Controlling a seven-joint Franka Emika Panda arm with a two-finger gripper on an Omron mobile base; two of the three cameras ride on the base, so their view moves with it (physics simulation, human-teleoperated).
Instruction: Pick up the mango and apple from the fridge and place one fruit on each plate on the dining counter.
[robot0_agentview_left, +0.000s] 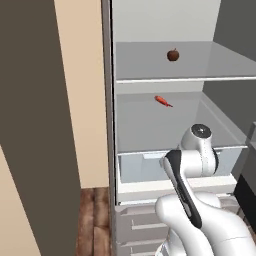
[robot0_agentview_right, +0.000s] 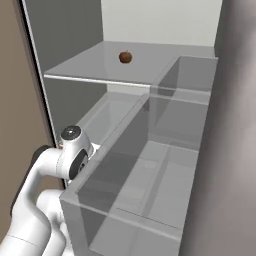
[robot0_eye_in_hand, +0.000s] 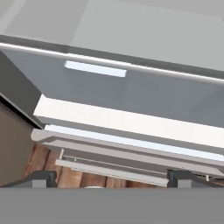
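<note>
Facing the open fridge, arm folded low in front of the crisper drawer. A thin red pepper-like item lies on the shelf below the apple's, toward the back. The white arm's elbow blocks the right half of the drawer front in the left base view; in the right base view a translucent door bin fills the foreground and covers most of the lower shelves. Wood floor shows left of the grey lower drawers.

Hand view looks at the drawer front with its pale handle, the white ledge under it and the drawers below. Gripper barely in frame: only two dark fingertips at the bottom edge, far apart, nothing between them.

Mango: can't make it out on any shelf.

Apple: small, round, dark red-brown, short stem, sitting alone mid-shelf on the upper glass shelf, well above and behind the arm.
</note>
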